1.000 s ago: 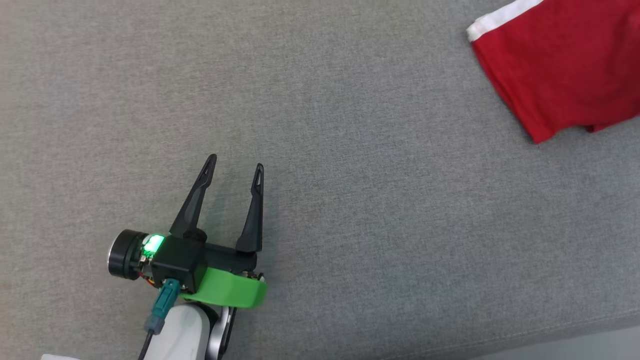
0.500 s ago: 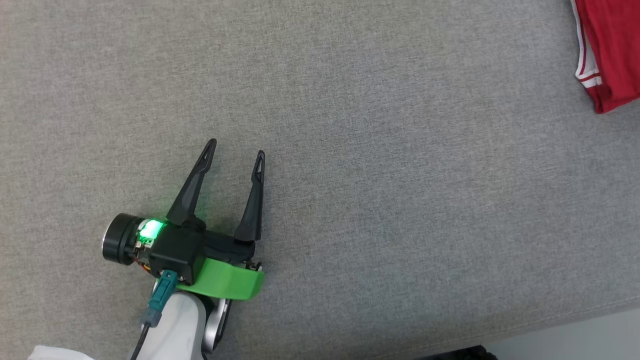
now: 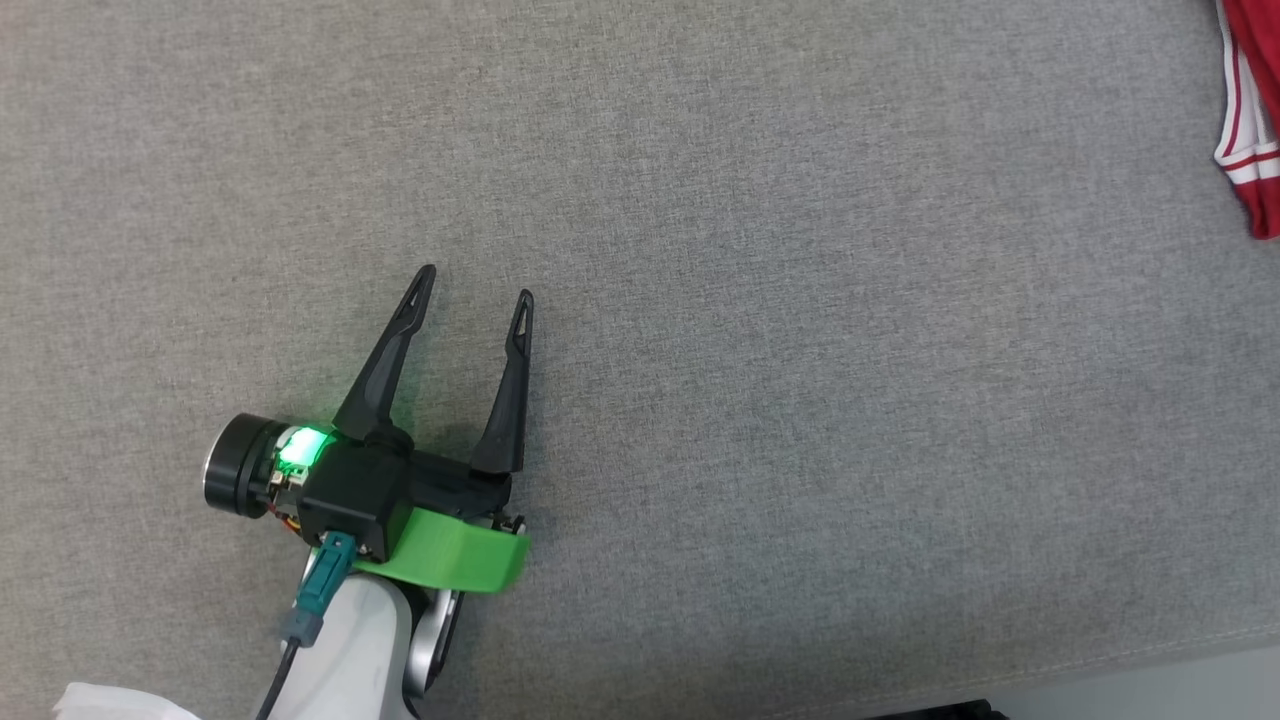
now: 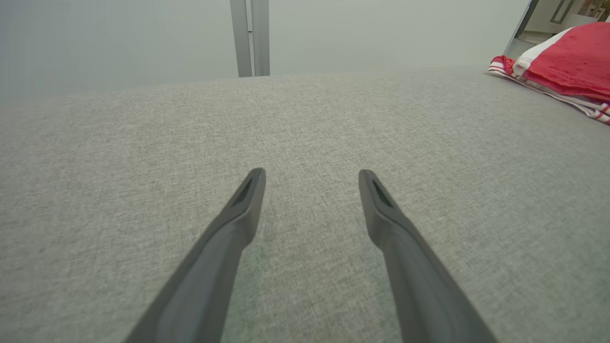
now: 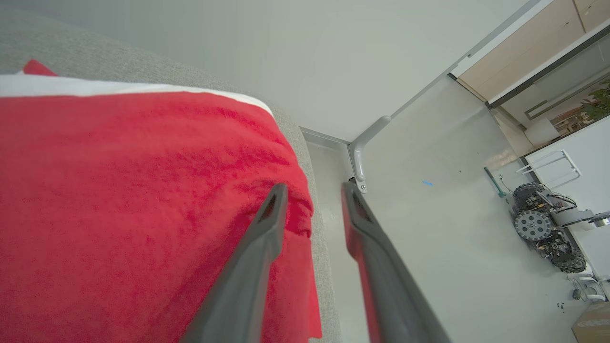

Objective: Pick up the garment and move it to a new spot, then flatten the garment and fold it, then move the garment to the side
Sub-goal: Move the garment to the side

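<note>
The garment (image 5: 133, 200) is lying folded at the right-hand end of the grey padded surface (image 3: 760, 300). It is red jersey with a white band and thin red-and-white stripes along one seam. Its folds are reaching close to the surface's edge, with pale floor (image 5: 429, 238) beyond. My right gripper (image 5: 314, 186) is hovering just over that cloth, fingers a little apart; nothing seems pinched between them, though the view is tight. My left gripper (image 3: 476, 283) is hanging with fingers spread wide over a broad bare stretch, well apart from the garment.
</note>
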Robot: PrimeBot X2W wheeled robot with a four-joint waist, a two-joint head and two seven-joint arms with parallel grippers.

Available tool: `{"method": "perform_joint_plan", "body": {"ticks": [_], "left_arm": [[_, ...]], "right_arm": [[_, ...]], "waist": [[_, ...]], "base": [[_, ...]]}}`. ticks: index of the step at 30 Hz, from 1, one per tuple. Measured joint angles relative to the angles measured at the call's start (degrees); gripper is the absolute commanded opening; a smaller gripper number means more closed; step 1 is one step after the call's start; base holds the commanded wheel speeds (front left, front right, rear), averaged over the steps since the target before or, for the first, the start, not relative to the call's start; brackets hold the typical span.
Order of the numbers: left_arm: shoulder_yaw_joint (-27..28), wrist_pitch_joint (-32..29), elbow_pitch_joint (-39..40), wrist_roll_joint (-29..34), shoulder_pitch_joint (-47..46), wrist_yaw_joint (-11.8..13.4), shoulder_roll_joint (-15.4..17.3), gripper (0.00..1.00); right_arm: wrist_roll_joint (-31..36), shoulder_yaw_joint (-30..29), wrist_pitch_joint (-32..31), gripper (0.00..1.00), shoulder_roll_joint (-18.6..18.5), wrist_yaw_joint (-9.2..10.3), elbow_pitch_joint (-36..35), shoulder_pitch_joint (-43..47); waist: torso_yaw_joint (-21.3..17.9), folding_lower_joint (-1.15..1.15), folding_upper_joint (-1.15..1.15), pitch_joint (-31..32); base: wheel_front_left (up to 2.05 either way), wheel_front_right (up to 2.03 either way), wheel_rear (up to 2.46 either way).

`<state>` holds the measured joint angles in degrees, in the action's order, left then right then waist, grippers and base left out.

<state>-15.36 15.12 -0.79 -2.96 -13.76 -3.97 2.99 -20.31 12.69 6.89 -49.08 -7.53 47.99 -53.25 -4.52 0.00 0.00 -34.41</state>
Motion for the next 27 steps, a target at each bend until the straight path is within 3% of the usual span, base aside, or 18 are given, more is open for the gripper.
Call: {"method": "perform_joint_plan", "body": {"ticks": [5, 9, 15, 21, 27], "left_arm": [[-0.1, 0.0, -0.5, -0.1, 0.3, 0.5, 0.0, 1.0], [0.0, 0.0, -1.1, -0.9, 1.7, 1.1, 0.0, 1.0], [1.4, 0.0, -2.1, -3.7, 5.6, 3.4, -0.1, 1.0], [2.3, 0.0, -3.0, -6.9, 9.8, 6.6, -0.1, 1.0], [2.6, 0.0, -3.0, -7.8, 13.7, 7.6, -0.1, 1.0]], "right_arm": [[9.1, -2.6, 4.9, 1.0, 1.6, 0.0, 2.4, 0.1], [11.8, -5.3, 7.3, 1.0, 6.7, 0.0, 1.5, 2.6], [10.6, -7.2, 8.1, 1.0, 16.3, 0.0, -6.6, 12.7], [7.0, -5.4, 8.2, 1.0, 23.0, 0.0, -19.4, 26.6], [5.6, -5.9, 8.2, 1.0, 28.8, 0.01, -24.9, 36.9]], "waist": [[0.2, 0.0, 0.0, 2.0], [0.3, 0.0, 0.0, 4.7], [0.6, 0.0, 0.0, 10.9], [1.0, 0.0, 0.0, 19.1], [1.8, 0.0, 0.0, 26.1]], "base": [[0.0, 0.0, 0.0], [0.0, 0.0, 0.0], [0.0, 0.0, 0.0], [0.0, 0.0, 0.0], [0.0, 0.0, 0.0]]}}
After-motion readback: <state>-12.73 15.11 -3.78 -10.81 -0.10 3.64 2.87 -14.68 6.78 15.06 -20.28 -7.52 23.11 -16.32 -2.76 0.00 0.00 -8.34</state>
